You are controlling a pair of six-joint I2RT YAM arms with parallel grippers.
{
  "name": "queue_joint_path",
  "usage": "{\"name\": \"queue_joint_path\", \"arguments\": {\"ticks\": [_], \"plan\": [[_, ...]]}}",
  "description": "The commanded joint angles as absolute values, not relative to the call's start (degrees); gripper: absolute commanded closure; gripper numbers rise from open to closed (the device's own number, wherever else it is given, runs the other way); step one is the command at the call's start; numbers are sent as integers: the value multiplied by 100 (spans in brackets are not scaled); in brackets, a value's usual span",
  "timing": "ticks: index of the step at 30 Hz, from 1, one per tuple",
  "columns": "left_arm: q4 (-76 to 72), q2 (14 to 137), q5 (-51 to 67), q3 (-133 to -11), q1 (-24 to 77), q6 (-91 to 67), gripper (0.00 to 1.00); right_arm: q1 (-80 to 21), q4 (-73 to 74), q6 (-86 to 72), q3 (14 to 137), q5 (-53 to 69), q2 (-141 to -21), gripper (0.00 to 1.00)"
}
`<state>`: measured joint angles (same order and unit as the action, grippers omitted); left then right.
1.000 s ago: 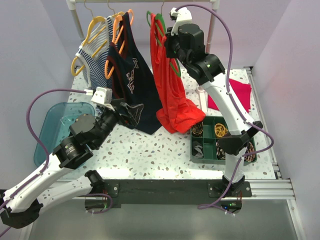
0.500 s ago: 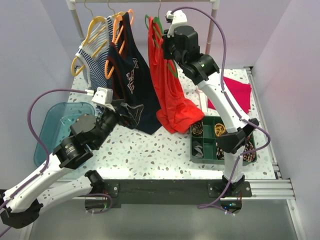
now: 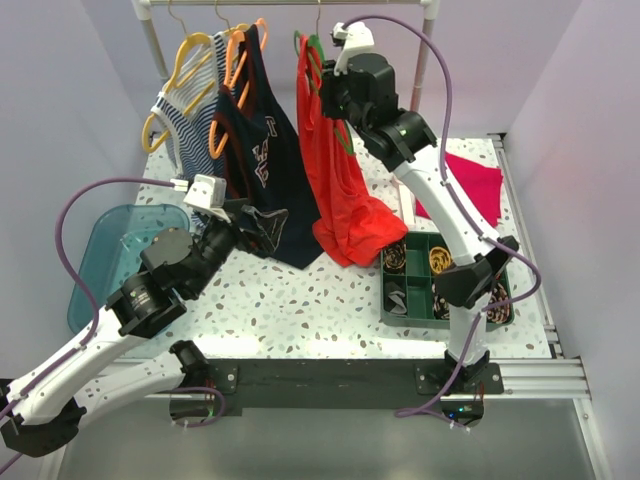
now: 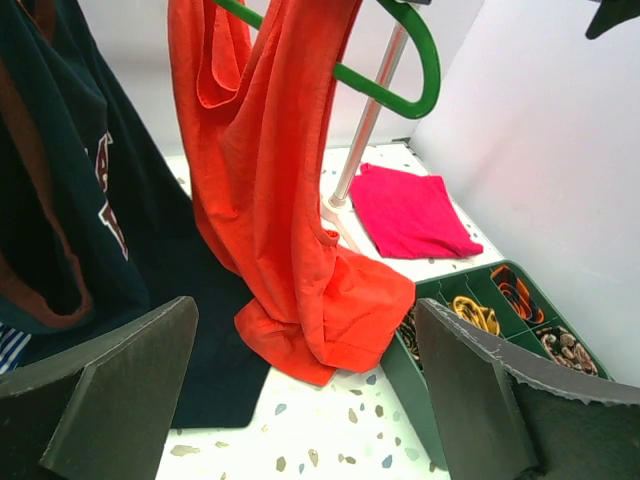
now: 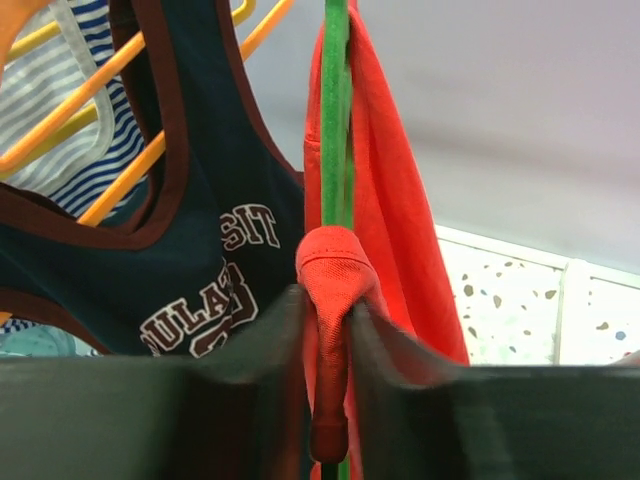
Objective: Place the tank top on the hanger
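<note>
The red-orange tank top (image 3: 340, 190) hangs from the green hanger (image 3: 318, 55) at the rail, its hem bunched on the table. My right gripper (image 3: 330, 95) is up at the hanger. In the right wrist view a folded strap of the tank top (image 5: 330, 270) sits pinched between its narrow jaws (image 5: 330, 330), right against the green hanger (image 5: 336, 100). My left gripper (image 3: 262, 228) stays high over the table, wide open and holding nothing (image 4: 305, 400). It faces the hanging tank top (image 4: 280, 200) and the hanger's end (image 4: 400, 95).
A navy lettered top (image 3: 255, 160) on an orange hanger (image 3: 238, 50) and a striped top (image 3: 190, 110) on a yellow hanger (image 3: 170, 80) hang to the left. A teal bin (image 3: 105, 250), a green compartment tray (image 3: 440, 280) and a magenta cloth (image 3: 475, 185) are on the table.
My right wrist has shifted a little left with the strap and hanger, then held still. The left arm has not moved.
</note>
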<state>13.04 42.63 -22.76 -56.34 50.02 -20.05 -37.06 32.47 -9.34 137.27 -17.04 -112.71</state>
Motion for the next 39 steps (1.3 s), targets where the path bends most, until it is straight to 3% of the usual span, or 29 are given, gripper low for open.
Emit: {"name": "queue_joint_path", "arguments": {"ticks": [1,2,7,13,21,28,39], "plan": [[1257,4254,-2294,-5563,4992,-2092,2,-3674,2892,-1054,13702,-1591,-10724,57],[1283,4263,-2311,-5572,4992,-2109,1,-3683,2926,-1081,13633,-1530,-10679,46],[1555,4438,-2452,-5686,4992,-2232,0,-3674,2944,-1432,13132,-1205,-10135,19],[1758,4605,-2584,-5695,4992,-2382,0,-3683,2884,-1775,11607,-949,-8870,2],[1907,4720,-2637,-5283,4992,-2882,0,-3683,2513,-2407,8441,-1011,-6157,1],[2030,4895,-2812,-4905,5001,-3313,0,-3674,2690,-2874,5867,-836,-4598,1],[1837,4843,-2733,-3938,4992,-3823,0,-3683,2945,-2997,4544,-1072,-3718,1]]}}
